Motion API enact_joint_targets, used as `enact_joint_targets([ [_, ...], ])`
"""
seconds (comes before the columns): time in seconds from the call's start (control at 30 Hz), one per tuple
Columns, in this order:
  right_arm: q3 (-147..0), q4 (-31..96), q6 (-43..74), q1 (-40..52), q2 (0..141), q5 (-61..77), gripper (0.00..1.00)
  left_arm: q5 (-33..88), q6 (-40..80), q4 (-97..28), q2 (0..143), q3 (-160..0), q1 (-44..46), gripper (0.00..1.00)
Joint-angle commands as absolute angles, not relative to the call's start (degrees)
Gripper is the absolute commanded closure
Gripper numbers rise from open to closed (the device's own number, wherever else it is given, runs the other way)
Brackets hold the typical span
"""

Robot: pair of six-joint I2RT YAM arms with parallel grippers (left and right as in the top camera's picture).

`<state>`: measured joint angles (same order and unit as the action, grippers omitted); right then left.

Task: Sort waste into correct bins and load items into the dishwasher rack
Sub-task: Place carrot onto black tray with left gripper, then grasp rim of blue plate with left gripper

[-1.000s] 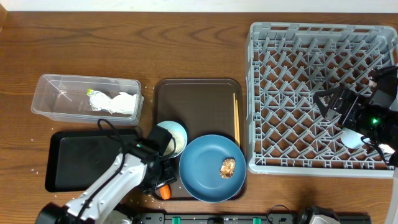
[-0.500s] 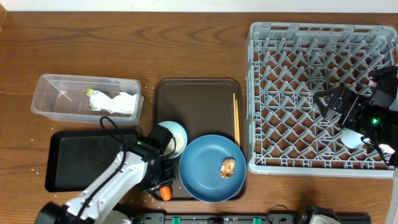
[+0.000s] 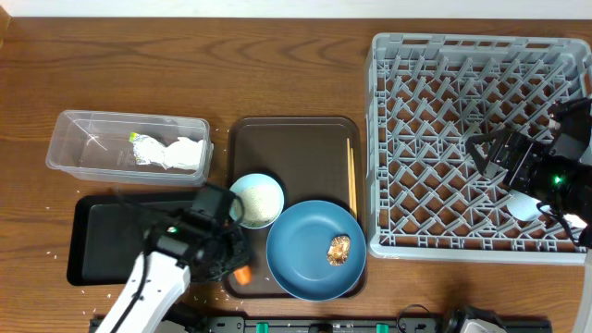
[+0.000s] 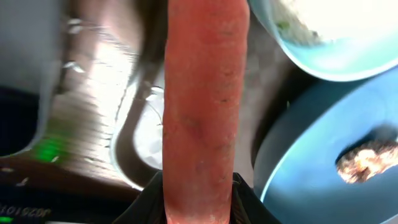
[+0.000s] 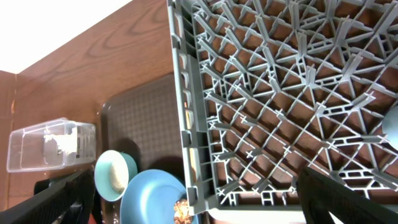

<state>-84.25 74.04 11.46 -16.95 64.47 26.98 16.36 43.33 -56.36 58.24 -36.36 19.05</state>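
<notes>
My left gripper (image 3: 235, 267) is shut on the small orange carrot (image 3: 242, 275), which fills the middle of the left wrist view (image 4: 202, 112), at the front-left corner of the brown tray (image 3: 296, 148). Beside it stand the white bowl (image 3: 256, 200) and the blue plate (image 3: 305, 254) with a brown food lump (image 3: 339, 248). Chopsticks (image 3: 351, 176) lie along the tray's right side. The clear tub (image 3: 83, 153) holds the napkin (image 3: 178, 154) and yellow-green wrapper (image 3: 139, 140). The black tray (image 3: 111, 236) lies in front of it. My right gripper (image 3: 492, 155) hangs open over the grey rack (image 3: 435, 102).
A small pale cup (image 3: 523, 205) stands in the rack's front-right part, just beside my right arm. A few white rice grains (image 3: 57, 255) dot the table left of the black tray. The table's far strip is bare wood.
The left jaws have closed on the carrot and raised it slightly off the tray corner. The right arm has stayed still.
</notes>
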Motion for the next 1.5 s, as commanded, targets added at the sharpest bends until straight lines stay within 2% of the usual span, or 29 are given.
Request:
enact_joint_targets([
  [0.0, -84.1, 74.0, 10.6, -16.4, 64.5, 27.0, 0.03, 15.4, 43.5, -58.1, 56.4, -37.4, 13.8, 0.94],
  [0.2, -84.1, 74.0, 10.6, -16.4, 64.5, 27.0, 0.03, 13.6, 43.3, -57.4, 56.2, -37.4, 1.9, 0.94],
  [0.43, -84.1, 74.2, 10.6, -16.4, 64.5, 27.0, 0.03, 13.5, 43.1, -49.1, 56.2, -37.4, -13.1, 0.94],
  [0.57, -84.1, 74.2, 10.6, -16.4, 64.5, 27.0, 0.03, 11.6, 43.2, -46.5, 57.0, -37.4, -17.3, 0.94],
  [0.73, -84.1, 74.1, 10.6, -16.4, 64.5, 27.0, 0.03, 10.6, 43.2, -47.0, 59.5, -37.4, -17.5, 0.93],
  [0.8, -84.1, 74.1, 10.6, -16.4, 64.5, 27.0, 0.02, 10.6, 43.2, -46.8, 60.4, -37.4, -17.5, 0.78],
  [0.83, -84.1, 74.1, 10.6, -16.4, 64.5, 27.0, 0.03, 10.6, 43.2, -46.5, 60.6, -37.4, -17.5, 0.74],
  [0.97, -84.1, 74.1, 10.6, -16.4, 64.5, 27.0, 0.01, 10.9, 43.1, -45.0, 60.4, -37.4, -17.5, 0.70],
  [1.0, -84.1, 74.1, 10.6, -16.4, 64.5, 27.0, 0.01, 11.0, 43.2, -44.8, 60.2, -37.5, -17.5, 0.63],
  [1.23, -84.1, 74.1, 10.6, -16.4, 64.5, 26.9, 0.01, 11.3, 41.6, -45.2, 58.9, -39.3, -17.5, 0.37],
  [1.47, -84.1, 73.9, 10.6, -16.4, 64.5, 25.8, 0.01, 14.6, 35.5, -50.5, 58.4, -48.5, -17.3, 0.36],
])
